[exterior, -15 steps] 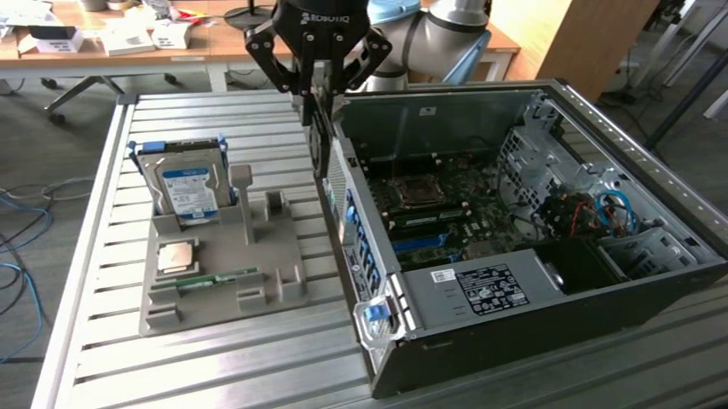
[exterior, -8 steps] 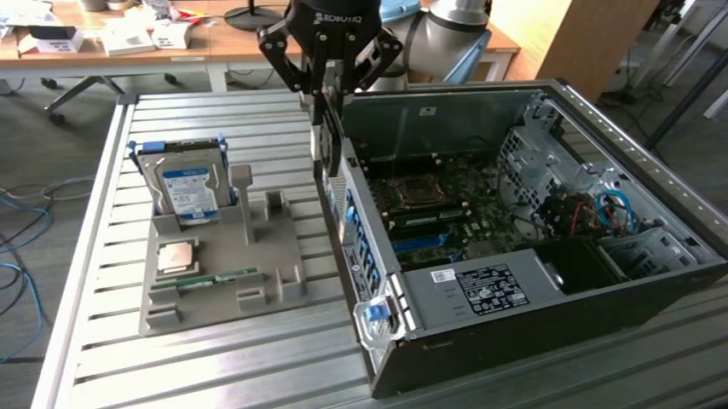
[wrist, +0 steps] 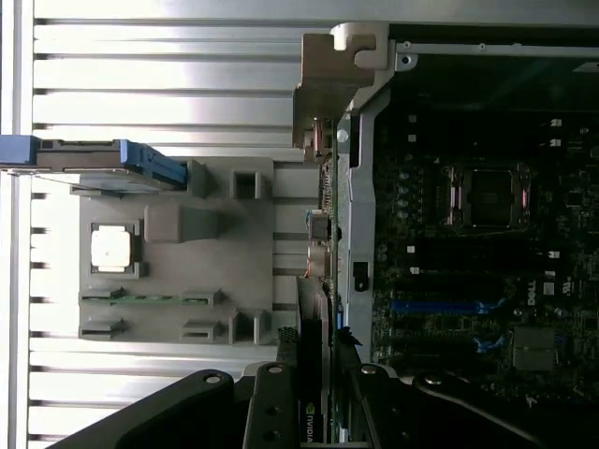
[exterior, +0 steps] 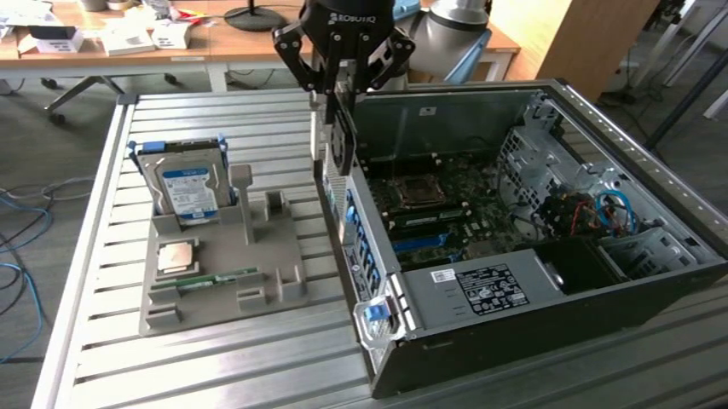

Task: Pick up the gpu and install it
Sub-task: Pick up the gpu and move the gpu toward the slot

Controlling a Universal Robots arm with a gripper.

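The gpu hangs edge-on below my gripper, which is shut on its upper edge. The card is held upright just above the left wall of the open computer case, over that wall's back end. In the wrist view the gpu runs as a thin strip away from my gripper, and its silver metal bracket is at the far end. It lines up along the case wall, beside the motherboard. The motherboard lies open, with blue slots showing.
A grey holder tray lies on the slatted metal table at the exterior view's left of the case. It carries an upright hard drive, a square processor and a green memory stick. Desks with boxes stand behind.
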